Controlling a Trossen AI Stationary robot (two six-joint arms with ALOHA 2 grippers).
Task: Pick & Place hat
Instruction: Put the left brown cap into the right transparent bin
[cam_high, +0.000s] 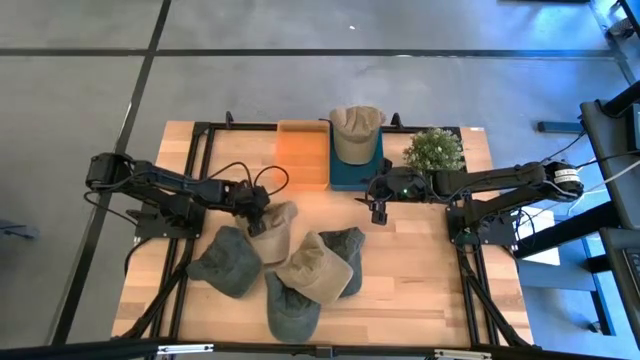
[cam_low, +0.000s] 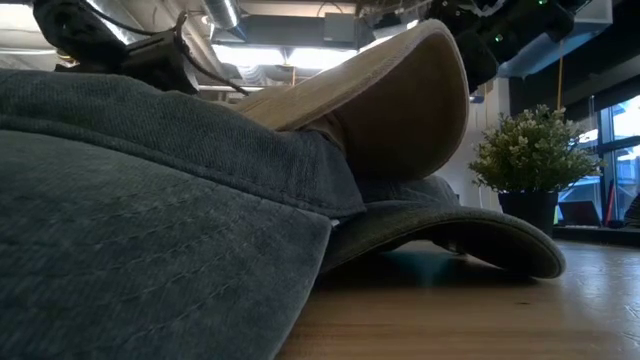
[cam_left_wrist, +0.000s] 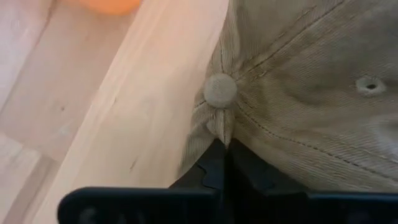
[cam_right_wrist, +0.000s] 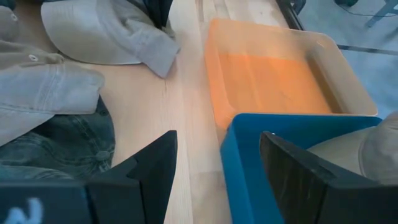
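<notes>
A tan corduroy cap (cam_high: 276, 226) lies on the table at the left of a pile of caps. My left gripper (cam_high: 258, 203) is shut on it at its crown; the cap fills the right half of the left wrist view (cam_left_wrist: 311, 93). Another tan cap (cam_high: 356, 130) sits in the blue bin (cam_high: 350, 176) at the far edge. My right gripper (cam_high: 380, 207) is open and empty just in front of that bin, and its wrist view (cam_right_wrist: 217, 171) shows the bin's rim (cam_right_wrist: 249, 140). The pile holds a dark green cap (cam_high: 226, 262), a tan cap (cam_high: 316, 268) and dark caps (cam_high: 346, 248). My left gripper pinches a small fold of the tan cap's crown cloth (cam_left_wrist: 217, 127) between its two fingers, right beside the top button (cam_left_wrist: 220, 91). The fingers (cam_left_wrist: 211, 165) come from the table's left side. The cap's body still lies on the table.
An orange bin (cam_high: 302, 155) stands left of the blue bin at the far edge, with a potted plant (cam_high: 433, 150) to the right. Black frame rails run along both table sides. In the low view the caps (cam_low: 150, 200) fill the foreground.
</notes>
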